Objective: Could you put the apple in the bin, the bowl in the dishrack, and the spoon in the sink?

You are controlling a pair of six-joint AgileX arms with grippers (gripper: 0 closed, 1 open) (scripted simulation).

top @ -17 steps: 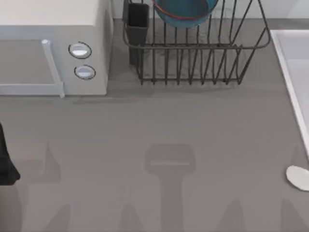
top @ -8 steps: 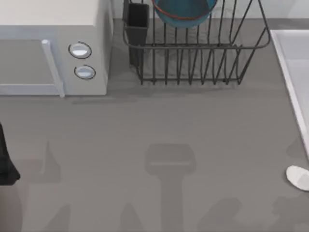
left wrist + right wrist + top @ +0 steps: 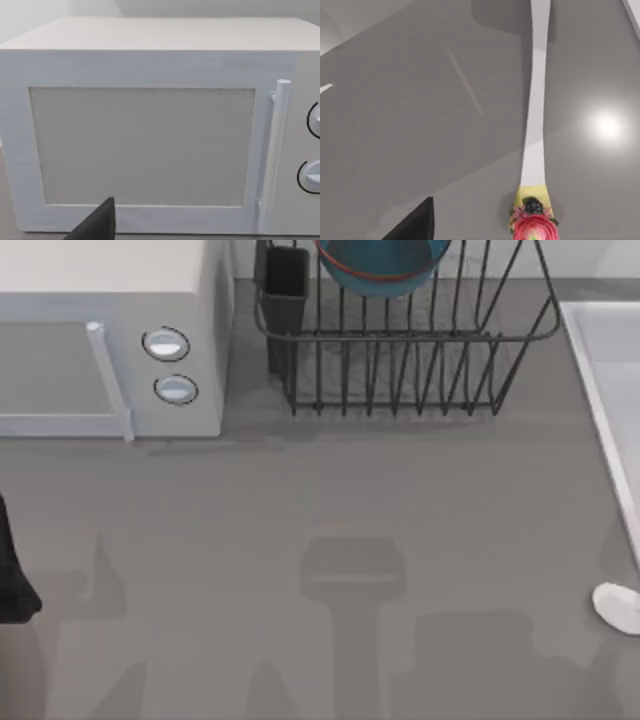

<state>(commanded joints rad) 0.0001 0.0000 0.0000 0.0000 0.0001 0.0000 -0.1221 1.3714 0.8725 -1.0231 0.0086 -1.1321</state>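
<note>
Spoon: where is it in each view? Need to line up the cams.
Top view: spoon, a pale oval at the right edge, on the table just below the sink rim.
Right wrist view: spoon, a long pale handle lying on the grey table, with a flower decoration at one end.
Left wrist view: faces the microwave door.
Shared landmark: the microwave's handle and knobs, at the top view's left.

The grey surface [image 3: 300, 500] carries a white microwave [image 3: 110, 340] at the back left, the dishrack [image 3: 400, 370] beside it, and the spoon [image 3: 617, 605] at the right edge.
</note>
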